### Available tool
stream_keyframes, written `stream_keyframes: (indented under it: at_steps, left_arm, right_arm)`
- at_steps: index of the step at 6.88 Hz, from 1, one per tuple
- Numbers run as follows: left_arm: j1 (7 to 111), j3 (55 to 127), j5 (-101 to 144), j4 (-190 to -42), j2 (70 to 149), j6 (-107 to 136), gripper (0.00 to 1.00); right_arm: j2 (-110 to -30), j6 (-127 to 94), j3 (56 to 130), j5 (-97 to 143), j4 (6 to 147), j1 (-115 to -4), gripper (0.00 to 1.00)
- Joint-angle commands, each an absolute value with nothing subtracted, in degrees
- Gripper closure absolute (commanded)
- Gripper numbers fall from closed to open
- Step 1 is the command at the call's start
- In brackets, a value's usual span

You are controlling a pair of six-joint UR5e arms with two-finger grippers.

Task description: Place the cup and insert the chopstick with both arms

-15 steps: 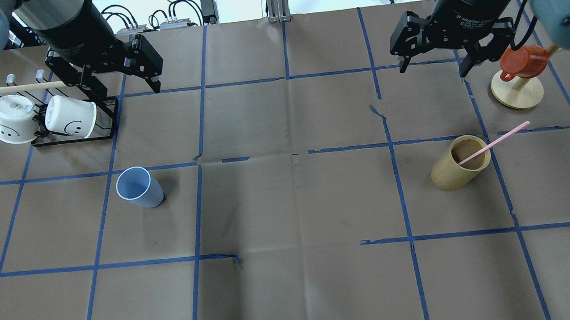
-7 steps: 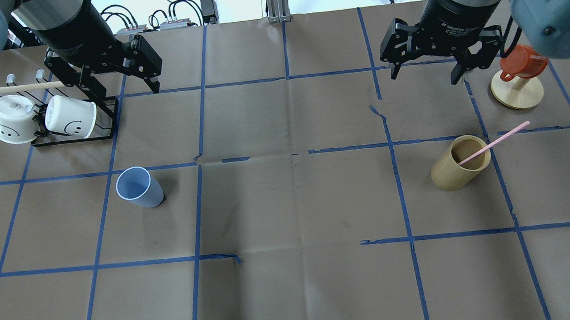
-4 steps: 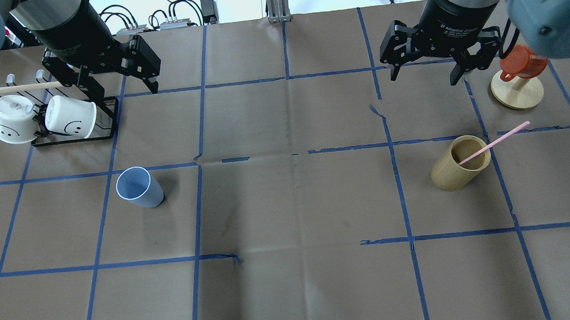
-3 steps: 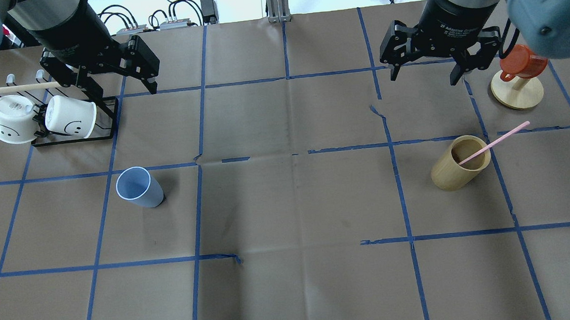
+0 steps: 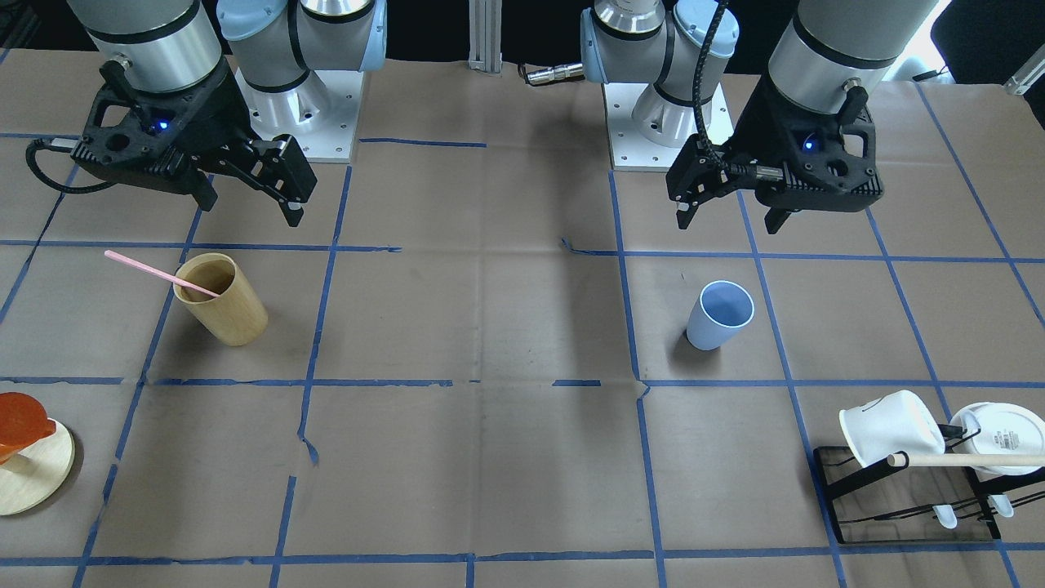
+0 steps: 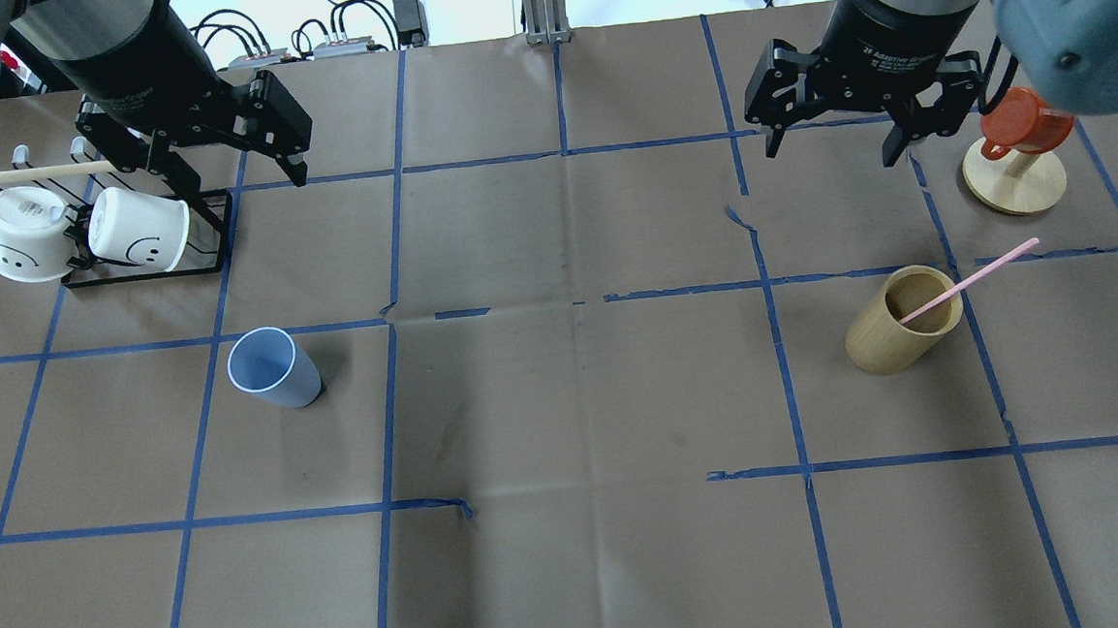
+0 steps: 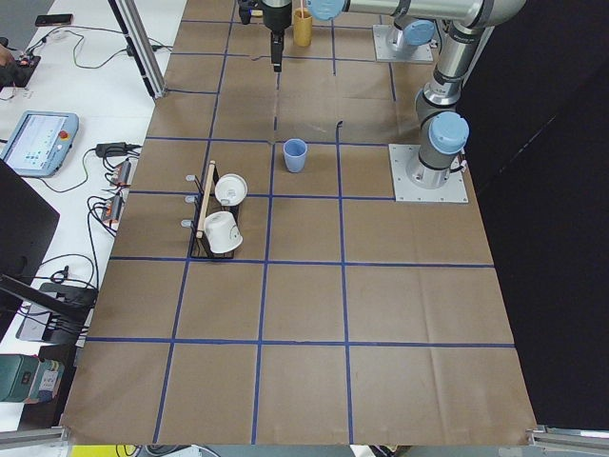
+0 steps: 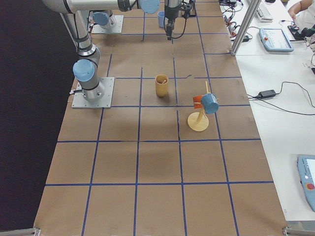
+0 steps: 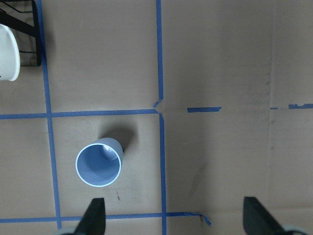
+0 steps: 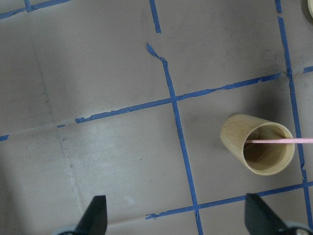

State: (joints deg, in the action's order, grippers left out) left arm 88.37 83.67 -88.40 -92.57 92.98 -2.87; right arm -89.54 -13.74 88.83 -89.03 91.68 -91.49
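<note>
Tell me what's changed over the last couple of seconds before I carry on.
In the overhead view the right hand shifted a little toward the table's middle, open and empty. The left hand edged slightly toward the mug rack, also open. Nothing was grasped or released. The cup stands where it was, and the chopstick leans in the wooden cup as before.

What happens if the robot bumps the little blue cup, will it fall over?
Probably. The blue cup stands upright on a base narrower than its rim, so a nudge near the top could tip it. It looks empty and thin-walled, so likely light and easy to slide. Tipped over, its tapered side would probably roll in a curve.
</note>
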Motion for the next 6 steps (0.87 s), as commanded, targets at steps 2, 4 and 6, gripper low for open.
stream_keyframes:
  at_steps: [2, 4, 6]
  left_arm:
    - [88.1, 83.7, -88.3, -92.3, 93.1, -2.9, 0.00]
    - [87.8, 83.1, -87.7, -92.0, 93.1, -3.2, 0.00]
    - [85.5, 83.7, -87.3, -91.9, 93.9, -3.5, 0.00]
  right_arm:
    - [-89.6, -13.7, 88.7, -89.0, 91.8, -91.5, 0.00]
    - [-89.6, -13.7, 88.8, -89.0, 91.8, -91.4, 0.00]
    - [-89.6, -13.7, 88.8, -89.0, 91.8, -91.5, 0.00]
